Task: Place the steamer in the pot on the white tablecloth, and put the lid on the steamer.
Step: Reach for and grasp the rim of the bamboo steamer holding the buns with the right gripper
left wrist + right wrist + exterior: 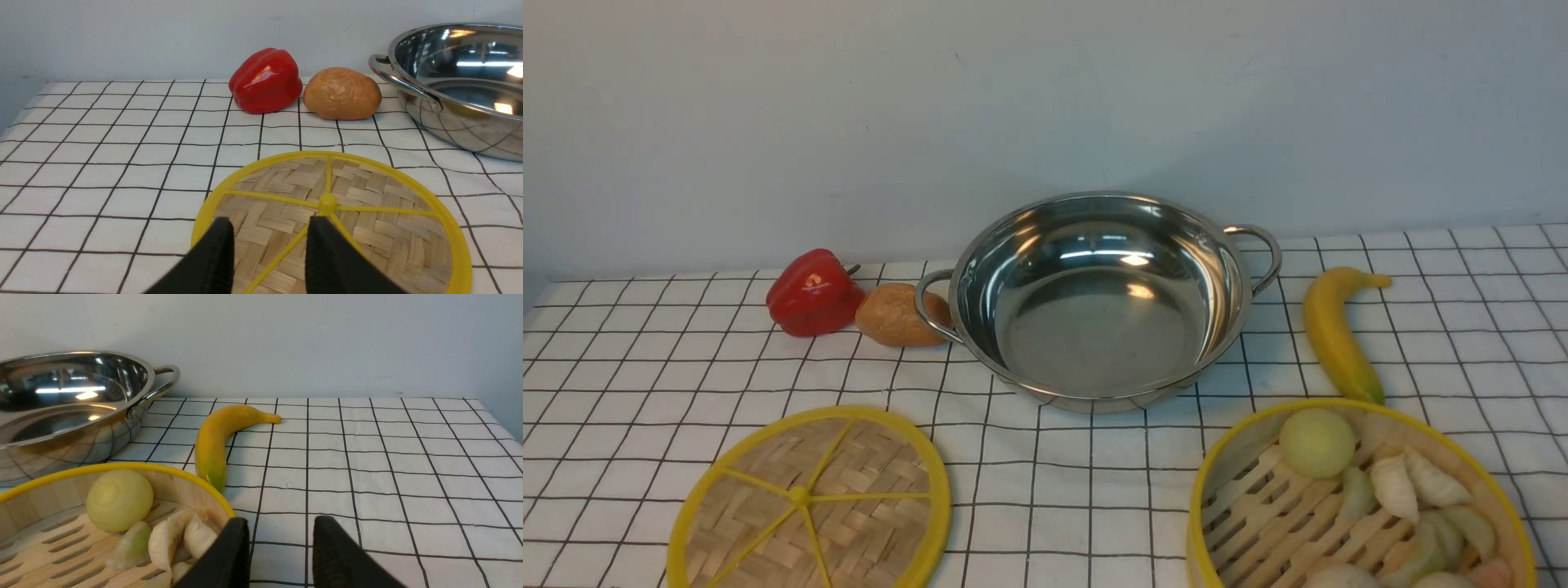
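The shiny steel pot (1103, 302) stands empty at the back middle of the white tablecloth (1045, 457), also seen as the pot (461, 85) and the pot (69, 404) in the wrist views. The steamer (1356, 498) with its toy dumplings and buns sits at the front right. The flat woven lid (809, 502) lies at the front left. My left gripper (269, 230) hovers open above the lid (367, 204), its near half, with nothing between its fingers. My right gripper (282, 526) is open just beside the rim of the steamer (122, 473), over bare cloth. Neither gripper shows in the front view.
A red pepper (813, 292) and a brown potato (898, 314) lie left of the pot, the potato touching its handle. A yellow banana (1335, 331) lies right of the pot, behind the steamer. The wall stands right behind the table's far edge.
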Available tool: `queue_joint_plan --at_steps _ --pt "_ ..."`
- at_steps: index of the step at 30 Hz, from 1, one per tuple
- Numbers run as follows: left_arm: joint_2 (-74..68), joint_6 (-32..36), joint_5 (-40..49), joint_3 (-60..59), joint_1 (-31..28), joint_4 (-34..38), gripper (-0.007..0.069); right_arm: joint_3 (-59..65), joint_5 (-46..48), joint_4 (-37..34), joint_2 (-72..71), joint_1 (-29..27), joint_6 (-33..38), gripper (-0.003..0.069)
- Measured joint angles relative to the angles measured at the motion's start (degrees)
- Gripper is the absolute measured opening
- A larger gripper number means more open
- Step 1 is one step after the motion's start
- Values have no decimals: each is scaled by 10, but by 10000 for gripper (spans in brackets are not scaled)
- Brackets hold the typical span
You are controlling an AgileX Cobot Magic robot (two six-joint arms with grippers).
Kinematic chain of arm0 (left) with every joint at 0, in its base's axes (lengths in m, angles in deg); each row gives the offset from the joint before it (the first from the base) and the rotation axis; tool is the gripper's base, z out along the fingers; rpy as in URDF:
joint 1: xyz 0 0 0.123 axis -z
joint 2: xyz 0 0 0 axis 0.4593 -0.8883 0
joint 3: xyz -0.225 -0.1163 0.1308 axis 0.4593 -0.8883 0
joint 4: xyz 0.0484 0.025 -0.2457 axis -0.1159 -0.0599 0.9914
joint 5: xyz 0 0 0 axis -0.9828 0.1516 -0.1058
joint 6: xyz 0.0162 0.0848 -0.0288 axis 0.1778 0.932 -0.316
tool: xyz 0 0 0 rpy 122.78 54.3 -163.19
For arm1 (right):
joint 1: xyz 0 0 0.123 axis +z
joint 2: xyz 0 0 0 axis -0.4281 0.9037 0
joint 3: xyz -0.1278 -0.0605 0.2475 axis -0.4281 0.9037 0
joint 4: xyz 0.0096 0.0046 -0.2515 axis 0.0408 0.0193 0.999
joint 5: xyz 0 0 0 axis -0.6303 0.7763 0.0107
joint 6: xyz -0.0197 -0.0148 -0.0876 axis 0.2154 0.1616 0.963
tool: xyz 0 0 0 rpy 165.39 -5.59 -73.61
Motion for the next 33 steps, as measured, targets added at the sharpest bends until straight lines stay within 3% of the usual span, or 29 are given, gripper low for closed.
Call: queue_joint_plan --at_steps 19,27,30,33 --pt "0 0 0 0 0 -3 243 0 -7 10 0 0 -2 246" --pt "0 0 0 0 0 -3 243 -75 -102 -86 -1 0 -69 246" --pt "0 0 0 0 0 -4 243 -129 -88 -105 -1 0 -73 246" --pt "0 0 0 0 0 -4 243 -224 -5 -145 19 0 -70 246"
